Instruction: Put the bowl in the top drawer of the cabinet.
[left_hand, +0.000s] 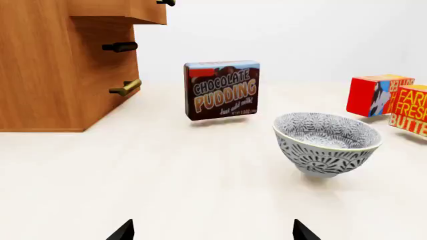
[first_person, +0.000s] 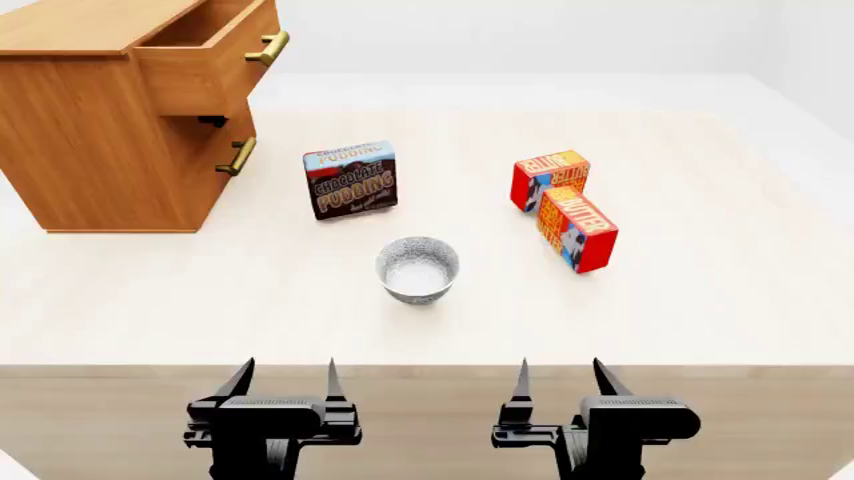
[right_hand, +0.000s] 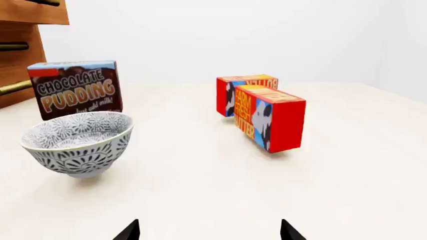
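Your bowl (first_person: 418, 268) stands upright on the table (first_person: 694, 310), mouth up, roughly midway between your two grippers and ahead of both. It sits a shade nearer the left gripper (first_person: 284, 385) than the right gripper (first_person: 561, 385), though the difference is slight. Being round, it has no long axis to line up with; any approach across the rim serves equally.

Both grippers hang at the near table edge, fingers spread wide, holding nothing. The bowl is well apart from each.

The cabinet (first_person: 94, 150) stands at the far left of the table, and its top drawer (first_person: 207, 60) is already pulled out, its inside open from above. That puts the goal on the left arm's side, so I judge the left arm the better choice: it would reach forward and slightly right for the bowl, then carry it forward and left.

The pudding box (first_person: 351, 180) stands upright just beyond the bowl, between it and the cabinet; carry the bowl clear above it. The two butter boxes (first_person: 567, 208) lie to the right, out of that path.
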